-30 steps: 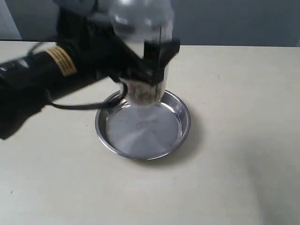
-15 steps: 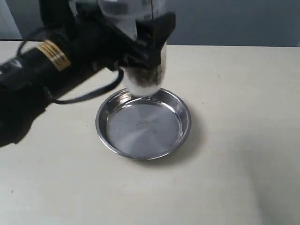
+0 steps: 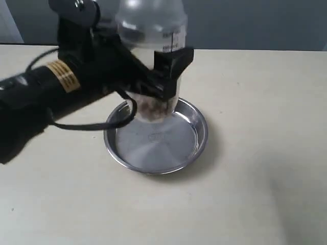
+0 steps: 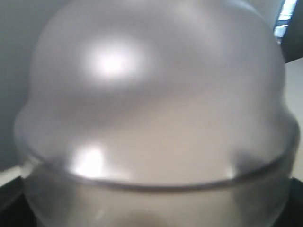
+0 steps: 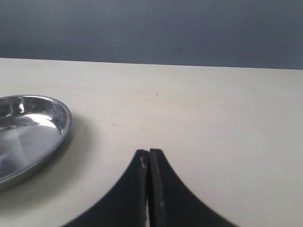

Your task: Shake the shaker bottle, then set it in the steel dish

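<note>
Though aloft, bottle (image 3: 152,48) over dish rim (image 3: 203,137)

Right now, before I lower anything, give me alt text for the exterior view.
The black left gripper clamps a clear plastic shaker bottle with a frosted domed top, upright, over the far side of a round shiny steel dish on a pale table. The bottle has brownish bits in its bottom.

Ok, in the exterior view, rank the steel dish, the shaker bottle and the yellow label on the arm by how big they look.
1. steel dish and shaker bottle: too close to rank. The dish is wider, the bottle taller, and being held up may put it nearer the camera.
2. yellow label: clearly smallest.
</note>
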Available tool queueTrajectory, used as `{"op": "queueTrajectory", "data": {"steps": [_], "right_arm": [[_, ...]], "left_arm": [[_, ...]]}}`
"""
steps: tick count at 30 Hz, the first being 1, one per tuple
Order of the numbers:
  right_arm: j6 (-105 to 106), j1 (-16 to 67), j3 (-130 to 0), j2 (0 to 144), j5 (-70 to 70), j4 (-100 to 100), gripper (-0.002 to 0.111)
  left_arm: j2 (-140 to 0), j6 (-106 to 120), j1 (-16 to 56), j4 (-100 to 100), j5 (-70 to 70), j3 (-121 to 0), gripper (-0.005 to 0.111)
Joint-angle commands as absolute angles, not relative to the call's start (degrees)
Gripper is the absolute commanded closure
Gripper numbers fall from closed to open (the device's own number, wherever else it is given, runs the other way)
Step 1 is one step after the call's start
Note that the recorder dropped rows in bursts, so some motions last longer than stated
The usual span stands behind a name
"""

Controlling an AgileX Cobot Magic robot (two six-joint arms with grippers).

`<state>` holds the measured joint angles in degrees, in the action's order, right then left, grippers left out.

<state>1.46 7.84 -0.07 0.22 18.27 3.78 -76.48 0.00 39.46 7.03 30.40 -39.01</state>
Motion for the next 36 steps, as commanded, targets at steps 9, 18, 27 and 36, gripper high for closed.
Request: {"op": "queueTrajectory", "data": {"steps": [9,18,27,36], "right_arm": [[1.5,8.0,0.0,0.0,17.5,3.7,0.109],[1.5,8.0,0.0,0.0,17.5,3.7,0.109],[1.5,8.0,0.0,0.0,17.5,3.7,0.109],[1.5,8.0,0.0,0.0,17.5,3.7,0.109]], "left_arm": [[-71.3,8.4,41.6,13.1,30.0,-40.3,0.107],[-74.1,12.1,40.6,18.3,23.9,-39.6,0.107],[-80.5,6.8,40.9,19.2,29.8,-39.8,0.107],[-83.7,14.2,42.4,24.6,25.7,-42.3,0.107]]}}
